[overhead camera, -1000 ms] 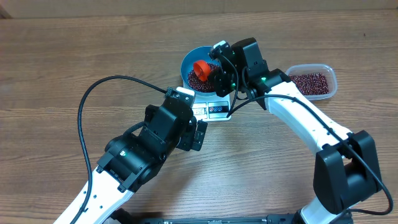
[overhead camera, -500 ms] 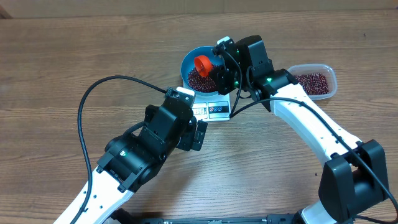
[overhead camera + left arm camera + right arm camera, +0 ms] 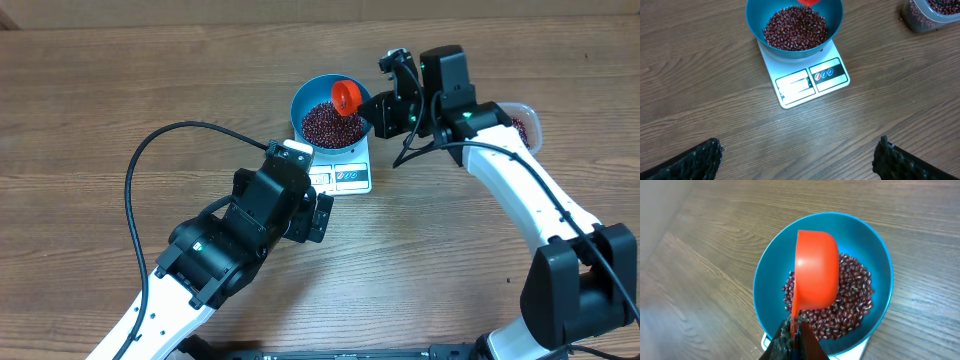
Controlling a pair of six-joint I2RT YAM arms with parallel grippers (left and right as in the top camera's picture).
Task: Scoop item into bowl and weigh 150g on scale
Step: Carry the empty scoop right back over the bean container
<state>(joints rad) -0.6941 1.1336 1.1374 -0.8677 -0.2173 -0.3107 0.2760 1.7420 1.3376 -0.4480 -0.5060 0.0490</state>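
Pinching the handle of an orange scoop [image 3: 815, 275], the right jaws are clamped tight, and the handle is mostly hidden between them. The scoop hangs over the blue bowl [image 3: 752, 20], only its outside showing. The bowl sits on the scale [image 3: 810, 82] with the beans [image 3: 795, 27] heaped inside. Display's unreadable. Left jaws are spread wide, empty, on the near side of the scale. Clear tub [image 3: 920, 17] is off right, cut off.

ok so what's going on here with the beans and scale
The right claw is shut on an orange scoop, holding it over the blue bowl. The bowl sits on the white scale and holds a heap of dark red beans. The left claw hangs open nearby, holding nothing.
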